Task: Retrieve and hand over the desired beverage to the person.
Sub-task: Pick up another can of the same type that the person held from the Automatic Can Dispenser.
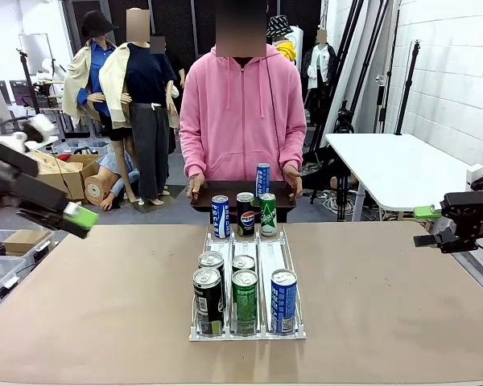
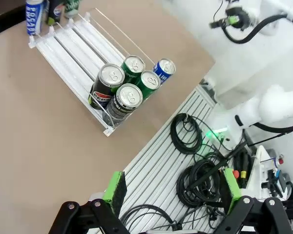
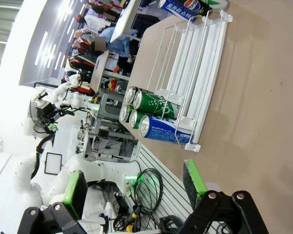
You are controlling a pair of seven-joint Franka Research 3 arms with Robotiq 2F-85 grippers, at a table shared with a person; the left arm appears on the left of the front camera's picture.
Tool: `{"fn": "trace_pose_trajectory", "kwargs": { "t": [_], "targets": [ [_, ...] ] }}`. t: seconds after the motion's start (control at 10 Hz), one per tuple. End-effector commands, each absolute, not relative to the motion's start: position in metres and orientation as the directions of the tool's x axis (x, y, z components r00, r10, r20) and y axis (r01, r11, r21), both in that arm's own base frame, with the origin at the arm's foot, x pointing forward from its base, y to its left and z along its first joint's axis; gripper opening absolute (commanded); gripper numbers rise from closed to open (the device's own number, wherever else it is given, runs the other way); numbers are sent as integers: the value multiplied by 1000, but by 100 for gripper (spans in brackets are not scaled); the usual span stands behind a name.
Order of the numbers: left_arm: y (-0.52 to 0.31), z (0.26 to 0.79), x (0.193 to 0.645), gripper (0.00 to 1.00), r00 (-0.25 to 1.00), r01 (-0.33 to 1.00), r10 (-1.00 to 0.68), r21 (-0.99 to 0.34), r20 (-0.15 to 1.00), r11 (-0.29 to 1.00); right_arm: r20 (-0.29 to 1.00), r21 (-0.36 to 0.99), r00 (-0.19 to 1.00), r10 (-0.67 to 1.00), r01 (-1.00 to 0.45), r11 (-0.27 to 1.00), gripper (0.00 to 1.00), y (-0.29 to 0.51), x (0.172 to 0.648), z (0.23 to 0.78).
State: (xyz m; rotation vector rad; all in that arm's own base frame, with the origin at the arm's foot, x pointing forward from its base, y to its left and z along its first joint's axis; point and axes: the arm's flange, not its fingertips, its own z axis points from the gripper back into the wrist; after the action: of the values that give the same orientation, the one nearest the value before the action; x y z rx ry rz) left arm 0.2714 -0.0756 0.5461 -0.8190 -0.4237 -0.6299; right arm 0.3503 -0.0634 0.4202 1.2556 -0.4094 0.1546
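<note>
Five upright cans [image 1: 245, 299] crowd the near end of a white rack [image 1: 267, 251] on the tabletop, roughly midway between both arms. The left gripper [image 1: 79, 219] hangs wide open and empty beyond the tabletop's edge; the black can [image 1: 208, 299] stands closest inward of it. The right gripper [image 1: 424, 226] is likewise spread and empty, with the blue can [image 1: 283, 299] on its side. Which drink the person [image 1: 241, 112] wants cannot be told. Can axes are vertical, so a sideways reach looks likely.
</note>
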Motion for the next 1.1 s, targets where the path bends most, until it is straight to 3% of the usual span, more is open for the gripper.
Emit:
{"fn": "trace_pose_trajectory", "kwargs": {
  "t": [0.0,0.5,1.0],
  "targets": [
    [-111,556,279,100,744,659,-381,-507,549,556,383,892,917,-111,-336,304,100,-64,350,420],
    [-235,560,281,100,755,639,-467,-355,460,682,383,892,917,-111,-336,304,100,-64,350,420],
    [-316,525,298,100,763,635,-549,-241,341,734,383,892,917,-111,-336,304,100,-64,350,420]
  ]
}}
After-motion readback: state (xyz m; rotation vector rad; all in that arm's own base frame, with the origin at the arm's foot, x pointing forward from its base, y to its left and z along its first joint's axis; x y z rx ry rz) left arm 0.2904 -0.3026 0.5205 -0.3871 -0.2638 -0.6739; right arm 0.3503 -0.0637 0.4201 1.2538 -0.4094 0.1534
